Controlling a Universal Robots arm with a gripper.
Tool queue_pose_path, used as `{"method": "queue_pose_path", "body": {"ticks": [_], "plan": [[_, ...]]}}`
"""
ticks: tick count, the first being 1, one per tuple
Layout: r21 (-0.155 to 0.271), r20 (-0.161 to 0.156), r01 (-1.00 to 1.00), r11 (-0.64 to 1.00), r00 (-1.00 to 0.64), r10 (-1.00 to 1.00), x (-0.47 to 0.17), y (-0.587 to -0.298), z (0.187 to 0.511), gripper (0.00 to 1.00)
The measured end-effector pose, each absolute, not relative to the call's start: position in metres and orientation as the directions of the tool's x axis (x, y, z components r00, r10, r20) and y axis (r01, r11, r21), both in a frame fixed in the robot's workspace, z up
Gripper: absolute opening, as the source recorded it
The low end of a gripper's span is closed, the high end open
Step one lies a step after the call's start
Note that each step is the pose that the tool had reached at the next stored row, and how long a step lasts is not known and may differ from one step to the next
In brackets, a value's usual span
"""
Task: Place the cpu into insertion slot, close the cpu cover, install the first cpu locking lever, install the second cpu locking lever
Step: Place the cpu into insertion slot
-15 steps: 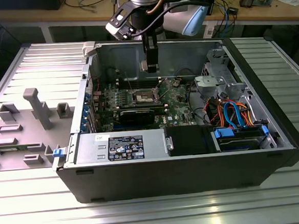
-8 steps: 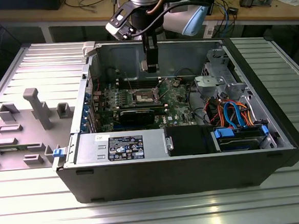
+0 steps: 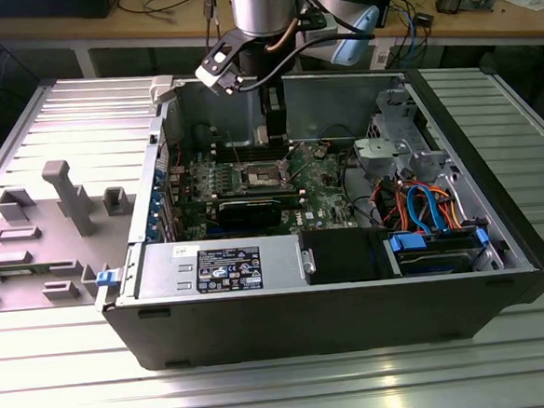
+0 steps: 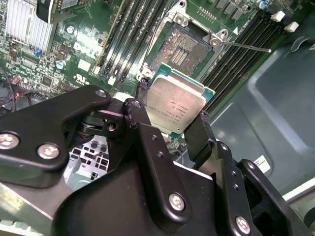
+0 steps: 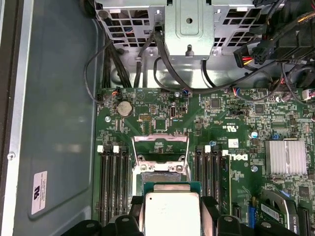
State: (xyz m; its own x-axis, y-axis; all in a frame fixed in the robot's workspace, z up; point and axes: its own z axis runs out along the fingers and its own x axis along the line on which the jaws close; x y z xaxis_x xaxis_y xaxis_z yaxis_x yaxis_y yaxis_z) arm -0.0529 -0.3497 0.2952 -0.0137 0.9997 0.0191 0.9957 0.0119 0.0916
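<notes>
My gripper (image 4: pixel 171 114) is shut on the cpu (image 4: pixel 175 101), its black fingers (image 4: pixel 139 112) pressing two opposite edges of the silver-topped chip. The cpu (image 5: pixel 170 216) hangs level just above the insertion slot (image 5: pixel 160 173), partly covering it. In the second wrist view the insertion slot (image 4: pixel 178 48) shows its dark gold-speckled centre with nothing in it. The cpu cover (image 5: pixel 161 141) stands raised on its hinge beside the slot. A thin locking lever (image 4: pixel 246 47) sticks out beside the socket. In the exterior view my gripper (image 3: pixel 275 134) reaches down into the open computer case over the insertion slot (image 3: pixel 261 175).
Long black memory slots (image 5: pixel 112 182) flank the socket on both sides. A finned heat sink (image 5: pixel 288 156) sits on the board. A metal drive cage (image 3: pixel 394 144) and coloured cables (image 3: pixel 422 207) fill the case on the exterior view's right. Grey fixtures (image 3: pixel 66 195) stand outside at the exterior view's left.
</notes>
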Motion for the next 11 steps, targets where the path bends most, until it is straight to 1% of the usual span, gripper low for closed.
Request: {"method": "queue_pose_path", "body": {"ticks": [11], "plan": [[0.092,0.019,0.996,0.012,-0.014,1.000,-0.0529,-0.3496,0.2940,0.55]]}}
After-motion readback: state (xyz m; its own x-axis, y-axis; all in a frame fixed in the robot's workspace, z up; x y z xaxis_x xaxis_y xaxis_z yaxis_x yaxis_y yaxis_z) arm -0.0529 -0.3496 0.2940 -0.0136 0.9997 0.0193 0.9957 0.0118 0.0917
